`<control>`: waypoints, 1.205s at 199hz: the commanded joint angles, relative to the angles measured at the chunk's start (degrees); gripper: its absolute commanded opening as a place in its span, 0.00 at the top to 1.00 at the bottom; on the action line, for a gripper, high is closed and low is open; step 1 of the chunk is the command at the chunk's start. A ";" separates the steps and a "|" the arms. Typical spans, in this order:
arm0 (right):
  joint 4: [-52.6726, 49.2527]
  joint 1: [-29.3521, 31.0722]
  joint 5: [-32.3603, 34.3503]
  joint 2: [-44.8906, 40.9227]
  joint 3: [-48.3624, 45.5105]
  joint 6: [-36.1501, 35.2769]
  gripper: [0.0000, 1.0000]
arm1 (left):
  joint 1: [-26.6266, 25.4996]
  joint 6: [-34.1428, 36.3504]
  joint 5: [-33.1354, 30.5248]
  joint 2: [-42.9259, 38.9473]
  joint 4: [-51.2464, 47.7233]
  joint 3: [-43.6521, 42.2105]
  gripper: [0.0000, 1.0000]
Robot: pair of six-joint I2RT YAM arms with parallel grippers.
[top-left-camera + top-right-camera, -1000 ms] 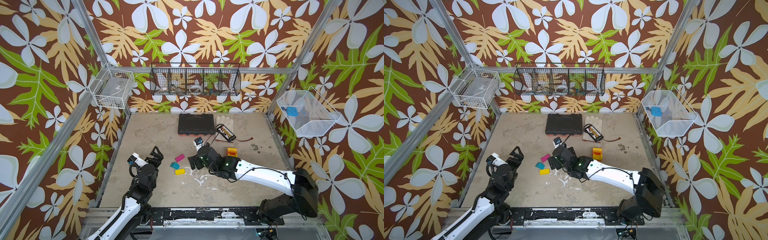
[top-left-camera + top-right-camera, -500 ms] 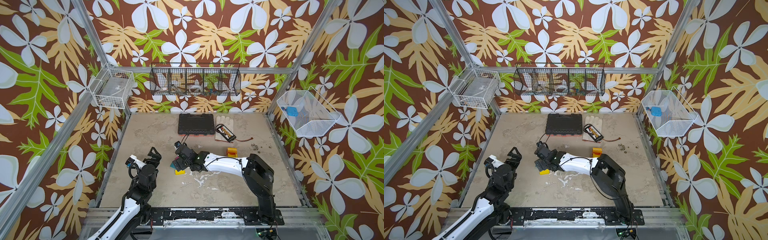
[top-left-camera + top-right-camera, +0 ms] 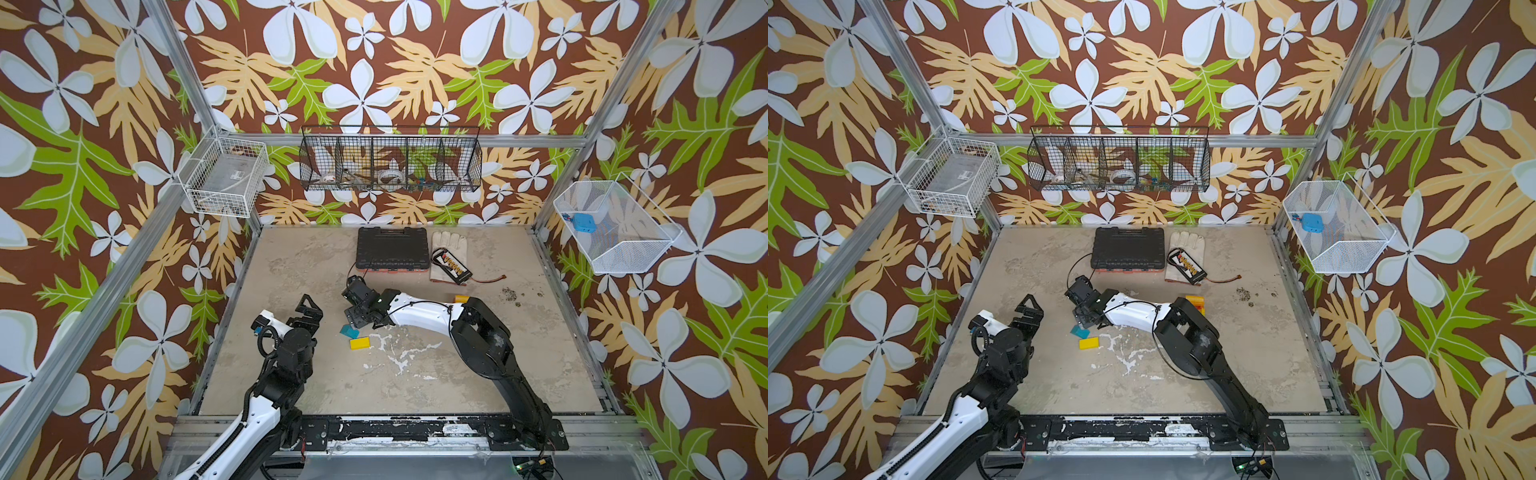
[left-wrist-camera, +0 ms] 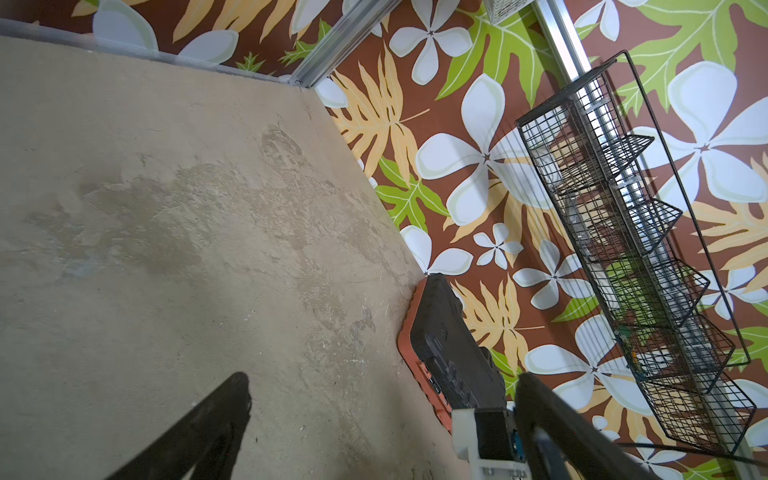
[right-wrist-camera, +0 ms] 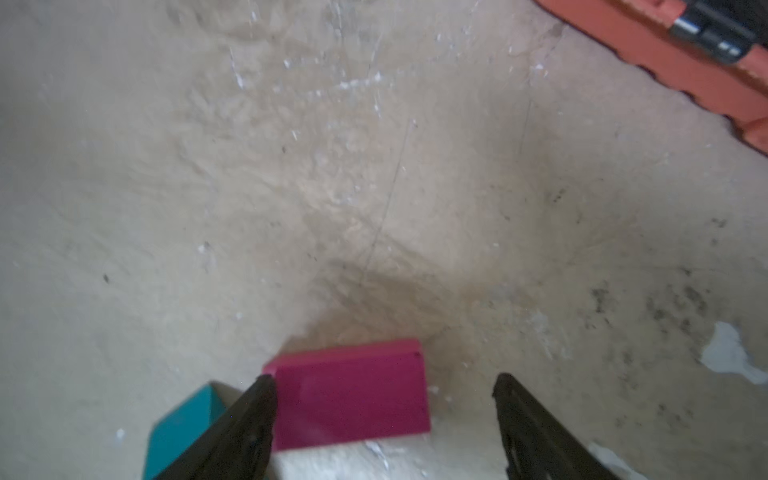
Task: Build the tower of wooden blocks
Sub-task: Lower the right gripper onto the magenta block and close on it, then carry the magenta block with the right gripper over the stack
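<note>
Looking at the left side first, I see the left gripper [image 3: 311, 306] hovering over bare table [image 3: 415, 374] with its jaws spread wide and nothing between them; I judge it is parked there to leave room for the other arm. Just to its right the teal block [image 3: 349, 331] and the yellow block [image 3: 360, 343] lie flat on the table, close together and part of no stack. The right gripper [image 5: 384, 380] reaches across the middle and hangs low over the magenta block [image 5: 353, 399]. In the right wrist view its fingers [image 5: 249, 415] straddle that block, one tip at the edge beside the teal piece, the other clearly off the opposite edge, so the claw stands open and has hold of nothing. I read that straddle as the set-up for a pinch. Farther right, half hidden behind the right arm [image 3: 419, 311], a small yellow-over-red stack [image 3: 1196, 301] sits. I take that for the start of the tower, well apart from the loose blocks, so the magenta piece would need carrying across.
</note>
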 commanded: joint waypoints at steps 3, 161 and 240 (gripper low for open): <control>-2.98 0.02 -0.93 1.91 1.68 -0.36 0.18 | 0.04 0.36 -0.53 0.36 0.88 0.40 0.00; -3.85 -1.16 0.64 -8.34 -6.85 3.59 0.50 | 0.04 2.94 3.47 2.05 4.48 0.59 0.00; -3.32 -3.01 9.15 -44.92 -29.96 9.06 0.51 | 0.04 14.43 27.23 16.06 16.12 6.12 0.00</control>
